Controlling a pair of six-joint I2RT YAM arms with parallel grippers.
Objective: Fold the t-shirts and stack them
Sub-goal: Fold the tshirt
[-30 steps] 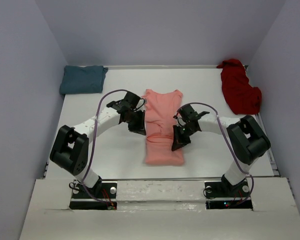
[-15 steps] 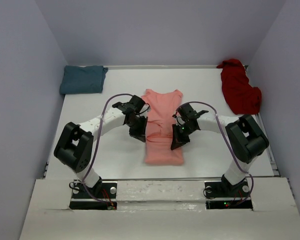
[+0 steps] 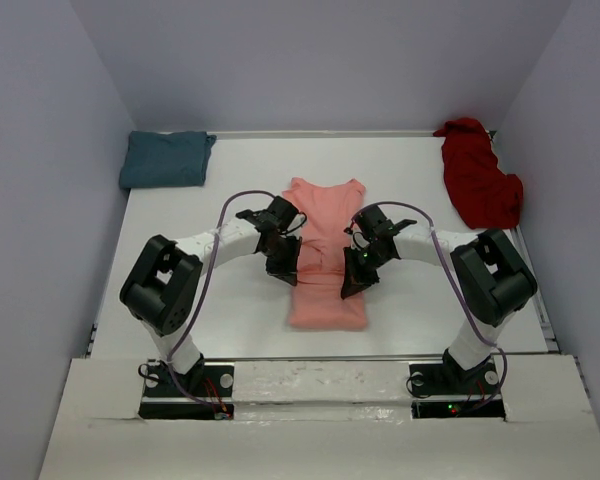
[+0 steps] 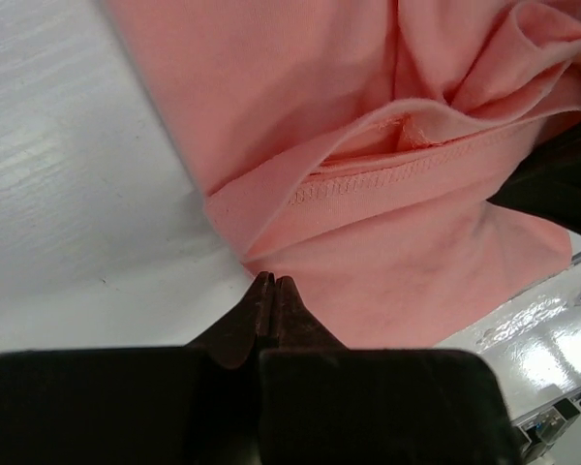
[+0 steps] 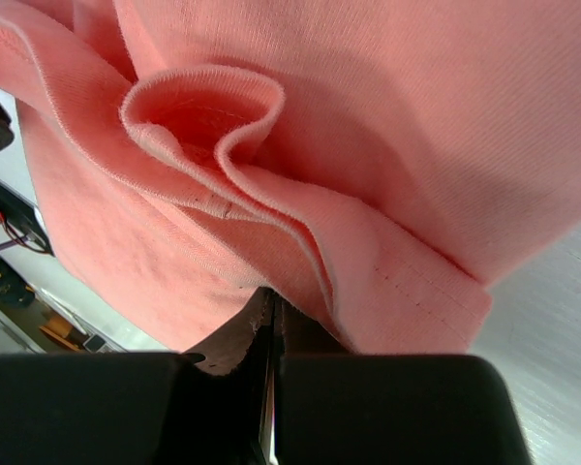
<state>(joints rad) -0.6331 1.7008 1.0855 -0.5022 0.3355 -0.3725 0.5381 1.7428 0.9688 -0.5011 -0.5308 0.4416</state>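
**Both claws closed, the left one empty, by the pink shirt at the middle of the table**

From the near edge of the white table (image 3: 230,320), the two arms bend inward toward each other. Between them lies the salmon-pink t-shirt (image 3: 325,305). It is a long narrow shape, with its lower hem toward the arm bases and its neck toward the far side.

The left gripper (image 3: 285,268) is at the left edge of this shirt, about halfway along it. In the left wrist view its two fingers (image 4: 247,325) are pressed together with no gap. The shirt edge (image 4: 368,242) comes down right to their tips, but they hold no cloth.

The right gripper (image 3: 352,285) is at the opposite edge, a little nearer to the bases. In the right wrist view only a thin line shows between its fingers (image 5: 234,339). A rolled fold of the pink cloth (image 5: 271,174) sits just above the tips, and they hold its hem.

Further away, the teal t-shirt (image 3: 165,158) lies folded in the far left corner. The dark red t-shirt (image 3: 480,185) lies crumpled in the far right corner. Both are well apart from the grippers.
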